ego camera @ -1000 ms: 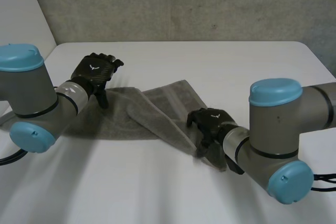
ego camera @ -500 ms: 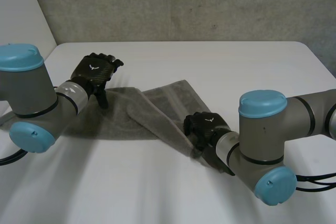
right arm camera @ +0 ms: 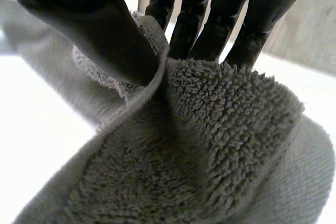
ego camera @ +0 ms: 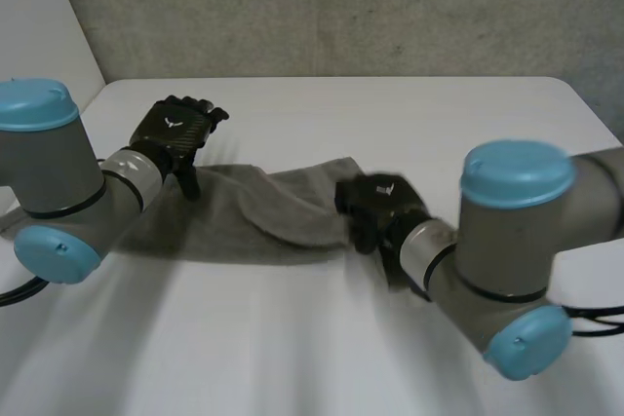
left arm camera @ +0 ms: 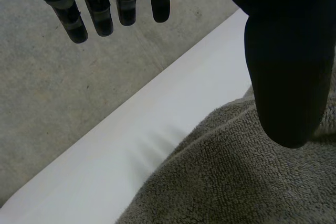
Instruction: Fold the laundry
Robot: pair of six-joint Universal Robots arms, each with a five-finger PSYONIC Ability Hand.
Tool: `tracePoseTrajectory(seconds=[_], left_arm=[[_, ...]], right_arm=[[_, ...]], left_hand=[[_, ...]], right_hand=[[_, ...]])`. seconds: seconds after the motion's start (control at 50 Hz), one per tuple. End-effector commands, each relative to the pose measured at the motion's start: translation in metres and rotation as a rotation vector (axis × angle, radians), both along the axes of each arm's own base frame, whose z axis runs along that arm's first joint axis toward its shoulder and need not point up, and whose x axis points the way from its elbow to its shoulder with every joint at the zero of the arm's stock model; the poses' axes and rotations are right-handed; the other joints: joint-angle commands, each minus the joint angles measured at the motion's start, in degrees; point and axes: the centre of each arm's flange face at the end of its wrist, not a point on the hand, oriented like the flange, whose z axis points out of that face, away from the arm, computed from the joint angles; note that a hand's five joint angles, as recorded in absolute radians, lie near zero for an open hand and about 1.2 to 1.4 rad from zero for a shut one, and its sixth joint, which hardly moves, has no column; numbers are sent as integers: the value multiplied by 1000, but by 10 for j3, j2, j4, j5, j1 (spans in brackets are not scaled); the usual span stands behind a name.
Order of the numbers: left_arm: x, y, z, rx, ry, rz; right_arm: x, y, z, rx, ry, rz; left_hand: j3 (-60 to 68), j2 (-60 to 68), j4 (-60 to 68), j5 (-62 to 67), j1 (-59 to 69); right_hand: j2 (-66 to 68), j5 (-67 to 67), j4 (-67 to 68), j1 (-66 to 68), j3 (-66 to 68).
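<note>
From the head view, a grey towel [ego camera: 244, 221] lies stretched across the white table [ego camera: 409, 114], between the two hands. The left hand [ego camera: 175, 132] sits over the towel's back edge. The right hand [ego camera: 375, 204] is at the towel's right end, where the cloth is doubled over on itself.

In the left wrist view, the left hand [left arm camera: 273, 3] is spread. Its fingers [left arm camera: 100, 11] are straight and hang well apart from the thumb [left arm camera: 283, 72], with nothing between them. The thumb is above the towel [left arm camera: 226, 182]; whether it touches the cloth I cannot tell. Beside the towel's edge runs a bare strip of table [left arm camera: 131, 150], with a grey wall [left arm camera: 52, 93] beyond it.

In the right wrist view, the right hand [right arm camera: 89, 19] pinches a fold of the towel [right arm camera: 210, 129] between its thumb and fingers [right arm camera: 199, 14]. The fluffy cloth bunches up under the palm, above the table [right arm camera: 31, 124].
</note>
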Motion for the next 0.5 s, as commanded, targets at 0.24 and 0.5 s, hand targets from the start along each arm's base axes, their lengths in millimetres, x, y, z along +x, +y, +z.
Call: tracePoseTrajectory(seconds=[0.24, 0.5], left_arm=[[-9, 6, 28, -77, 25, -31], [-93, 51, -9, -28, 40, -404]], right_arm=[[-81, 59, 38, -145, 655, 408], [-95, 90, 23, -141, 676, 535]], left_hand=[[8, 8, 8, -13, 5], [23, 23, 23, 2, 20]], right_hand=[[49, 40, 44, 35, 55], [49, 40, 44, 35, 55]])
